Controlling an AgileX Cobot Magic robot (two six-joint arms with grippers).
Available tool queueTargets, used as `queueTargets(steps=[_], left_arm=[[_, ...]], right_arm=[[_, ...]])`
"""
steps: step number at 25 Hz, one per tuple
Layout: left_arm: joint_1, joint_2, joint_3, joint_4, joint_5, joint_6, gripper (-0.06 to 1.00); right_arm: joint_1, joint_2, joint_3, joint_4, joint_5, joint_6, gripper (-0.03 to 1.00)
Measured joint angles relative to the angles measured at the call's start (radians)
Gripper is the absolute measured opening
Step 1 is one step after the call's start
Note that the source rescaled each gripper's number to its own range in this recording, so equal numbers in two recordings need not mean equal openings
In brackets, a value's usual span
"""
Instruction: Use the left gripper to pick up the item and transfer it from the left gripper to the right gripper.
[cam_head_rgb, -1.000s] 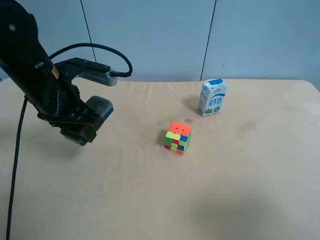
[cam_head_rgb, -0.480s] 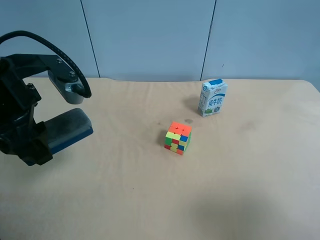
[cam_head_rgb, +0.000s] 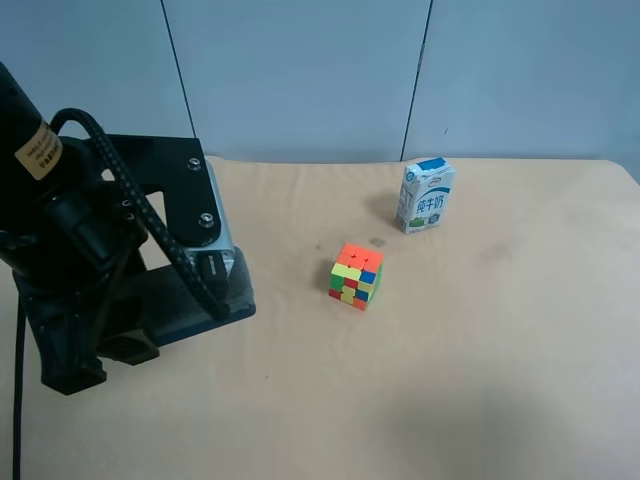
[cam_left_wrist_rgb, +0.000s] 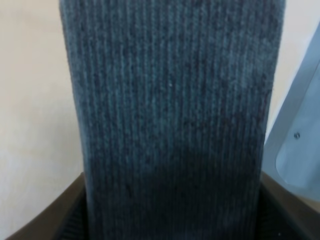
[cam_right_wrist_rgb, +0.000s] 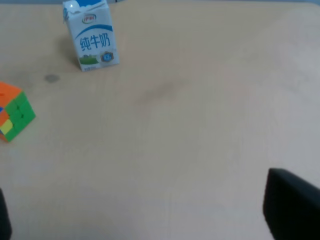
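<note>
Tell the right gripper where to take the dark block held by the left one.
Take the free end of the dark block, jutting beyond the left gripper, across its broad flat faces. The open right gripper should probably come end-on, from the side of the cube.

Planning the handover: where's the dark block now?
The dark block is in the left gripper, at the exterior high view's left, apart from the puzzle cube.
</note>
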Motion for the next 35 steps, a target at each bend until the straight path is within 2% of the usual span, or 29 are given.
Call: queueTargets(steps=[3, 8, 13, 25, 35], left_arm=[[-0.018, 0.004, -0.012, -0.005, -0.007, -0.002, 0.00], [-0.019, 0.053, -0.119, -0.002, 0.054, 0.001, 0.00], [-0.019, 0.093, -0.179, -0.016, 0.075, 0.054, 0.00], [-0.019, 0.101, -0.189, -0.023, 0.104, 0.151, 0.00], [-0.019, 0.101, -0.189, -0.023, 0.104, 0.158, 0.00]], right_arm=[[0.000, 0.000, 0.000, 0.000, 0.000, 0.000, 0.99], [0.000, 0.000, 0.000, 0.000, 0.000, 0.000, 0.99], [0.000, 0.000, 0.000, 0.000, 0.000, 0.000, 0.99], [0.000, 0.000, 0.000, 0.000, 0.000, 0.000, 0.99], [0.000, 0.000, 0.000, 0.000, 0.000, 0.000, 0.99]])
